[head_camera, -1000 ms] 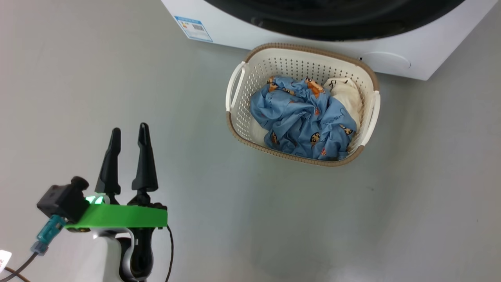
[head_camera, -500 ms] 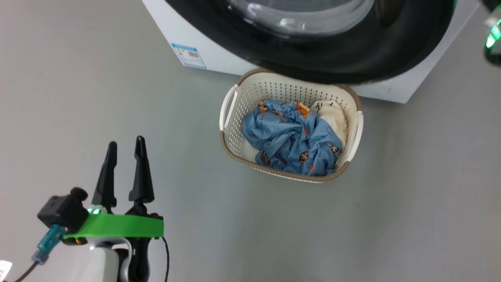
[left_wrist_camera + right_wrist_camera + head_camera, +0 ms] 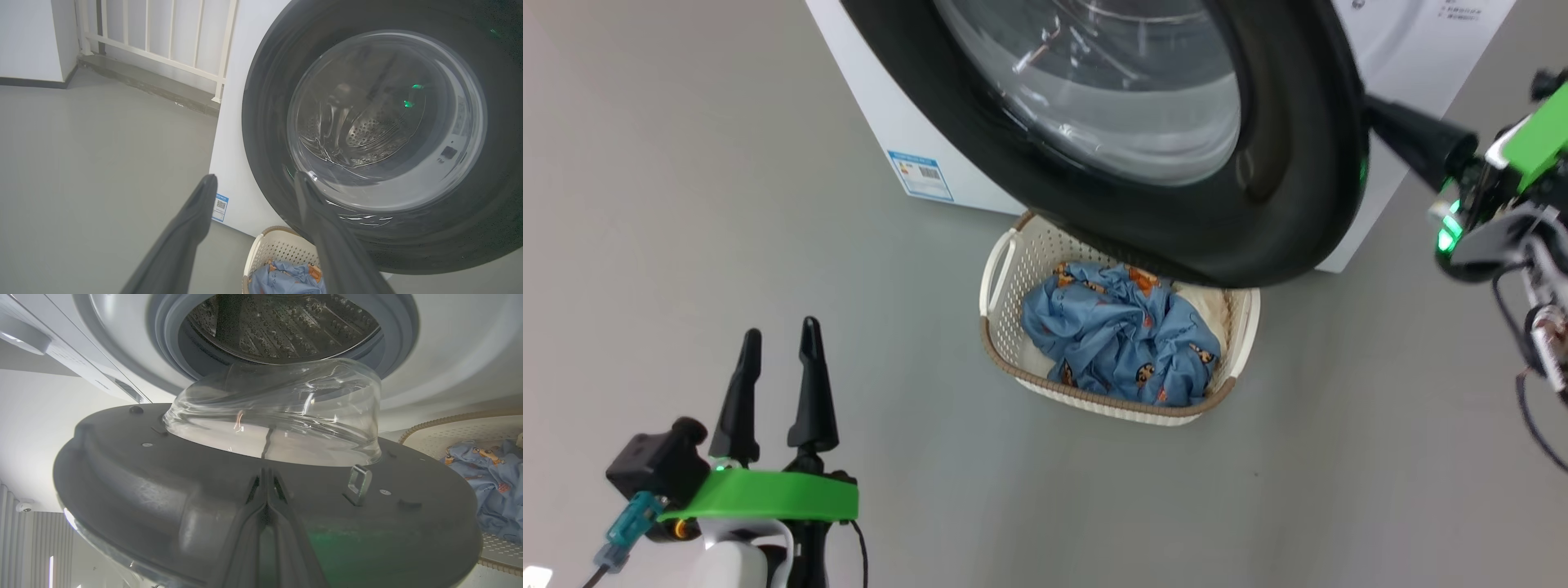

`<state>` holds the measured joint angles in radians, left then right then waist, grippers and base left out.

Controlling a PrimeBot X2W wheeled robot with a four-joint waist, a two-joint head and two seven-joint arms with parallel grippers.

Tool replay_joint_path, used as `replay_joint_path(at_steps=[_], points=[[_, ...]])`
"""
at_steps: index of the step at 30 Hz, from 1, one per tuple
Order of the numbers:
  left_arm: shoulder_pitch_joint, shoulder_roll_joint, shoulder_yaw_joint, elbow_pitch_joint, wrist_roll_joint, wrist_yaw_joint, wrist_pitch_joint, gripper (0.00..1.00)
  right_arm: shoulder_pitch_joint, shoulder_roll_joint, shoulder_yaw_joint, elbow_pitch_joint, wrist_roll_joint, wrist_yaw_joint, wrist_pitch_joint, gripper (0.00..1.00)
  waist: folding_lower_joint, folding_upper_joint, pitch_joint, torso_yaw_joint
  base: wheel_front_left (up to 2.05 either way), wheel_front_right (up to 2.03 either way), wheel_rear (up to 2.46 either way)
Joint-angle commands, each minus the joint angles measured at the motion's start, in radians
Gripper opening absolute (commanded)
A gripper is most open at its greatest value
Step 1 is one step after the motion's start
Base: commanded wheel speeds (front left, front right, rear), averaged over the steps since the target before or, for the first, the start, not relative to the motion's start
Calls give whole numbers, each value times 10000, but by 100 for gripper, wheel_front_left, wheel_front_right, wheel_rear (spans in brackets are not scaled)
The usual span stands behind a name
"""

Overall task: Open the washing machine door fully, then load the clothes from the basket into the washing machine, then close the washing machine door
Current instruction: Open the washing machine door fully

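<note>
Since a second ago the washing machine door has swung out over the basket of clothes. Right gripper, jaws pressed together, pushes its inner face; slipping off would stall it half-open. Left gripper, jaws spread, idles.

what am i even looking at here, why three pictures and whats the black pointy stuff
It is a two-armed robot doing laundry, filmed by three cameras at once. The head view looks down from the robot's head: the washing machine, its big round washing machine door swung partly open, and on the grey floor the basket holding the clothes.

The black pointy things are gripper fingers. The left gripper hangs open at the lower left, holding nothing. Its wrist camera looks along those fingers at the door's outer face.

The right gripper is shut, its tips at the door's edge. Its wrist camera shows the door's inner side, its fingertips together against it, with the steel drum beyond.
</note>
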<state>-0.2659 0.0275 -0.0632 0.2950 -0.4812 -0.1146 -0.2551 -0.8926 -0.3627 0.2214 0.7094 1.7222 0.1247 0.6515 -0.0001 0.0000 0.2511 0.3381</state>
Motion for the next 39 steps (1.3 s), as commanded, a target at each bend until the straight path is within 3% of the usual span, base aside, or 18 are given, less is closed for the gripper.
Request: replay_joint_path(at_steps=[1,22,29,39], points=[[66,227,421,-119,156,-18,-67,100,423,292,76,-515,137,60,137,0,1,0,-302,60,0,0,0],[1014,287,1015,72,641,-1,-67,100,3718,798,276,-2492,206,60,327,0,1,0,-1792,1403,0,0,0],[1198,424,983,102,840,102,-67,100,4189,974,361,-2937,201,60,356,0,1,0,-1942,1908,0,0,0],[1430,453,1260,-258,824,256,-67,100,4179,1429,796,-3113,104,60,605,0,1,0,-1857,2034,0,0,0]])
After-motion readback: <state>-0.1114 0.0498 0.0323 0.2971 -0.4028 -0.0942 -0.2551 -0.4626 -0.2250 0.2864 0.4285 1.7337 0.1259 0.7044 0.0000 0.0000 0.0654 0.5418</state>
